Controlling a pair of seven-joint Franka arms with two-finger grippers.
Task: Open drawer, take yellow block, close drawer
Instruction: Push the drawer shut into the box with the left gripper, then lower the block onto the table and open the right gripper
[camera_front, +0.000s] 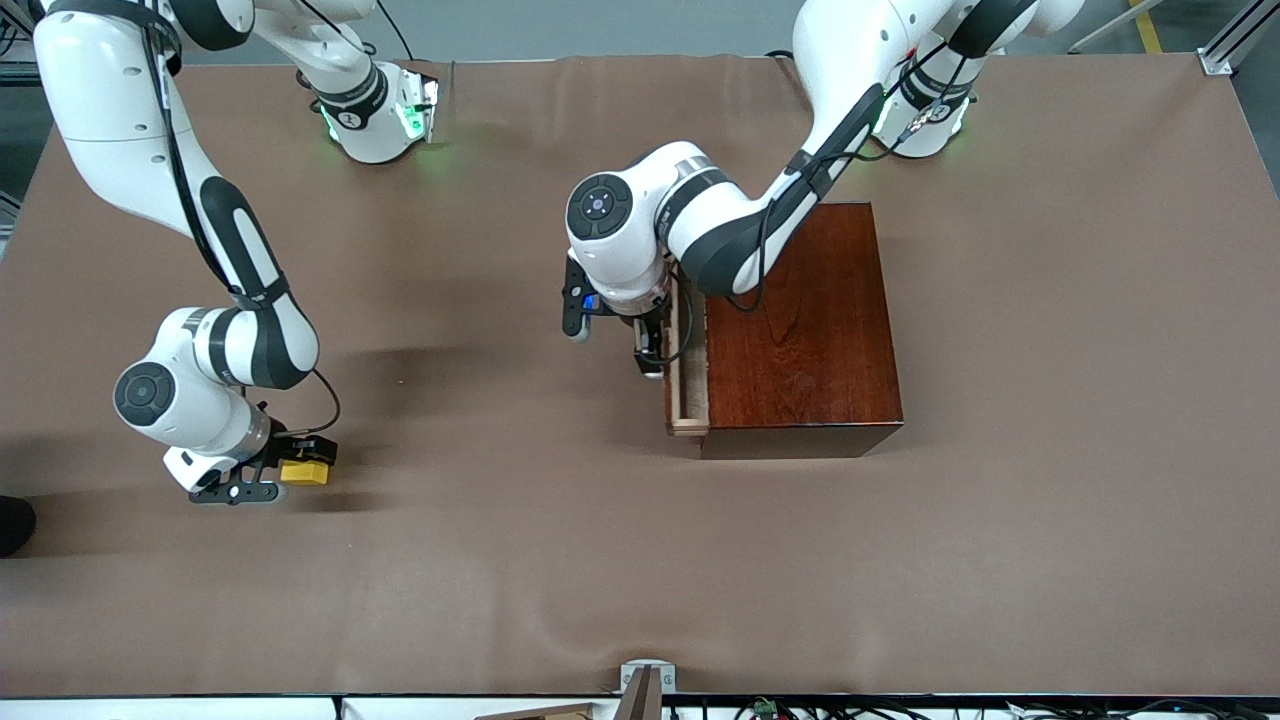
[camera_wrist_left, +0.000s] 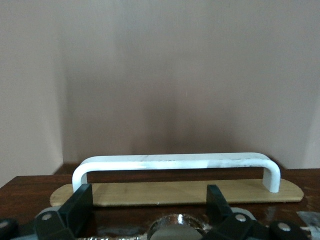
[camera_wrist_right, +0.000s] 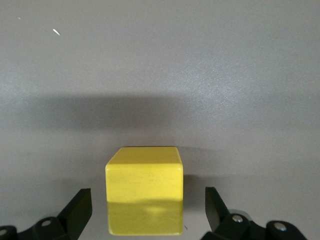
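The yellow block (camera_front: 306, 472) rests on the brown table cover toward the right arm's end, nearer to the front camera than the box. My right gripper (camera_front: 297, 470) is low around it, open, with a gap on each side between the block (camera_wrist_right: 144, 187) and the fingers (camera_wrist_right: 80, 207). The dark reddish-brown box (camera_front: 810, 330) stands mid-table, and its pale-wood drawer (camera_front: 688, 385) sticks out a little. My left gripper (camera_front: 650, 358) hangs open at the drawer's front. Its fingers (camera_wrist_left: 80, 205) stand apart just short of the white handle (camera_wrist_left: 175, 162), holding nothing.
The left arm's forearm crosses above the box's top. A small metal bracket (camera_front: 647, 678) sits at the table edge nearest the front camera. A dark object (camera_front: 14, 524) shows at the table's edge by the right arm's end.
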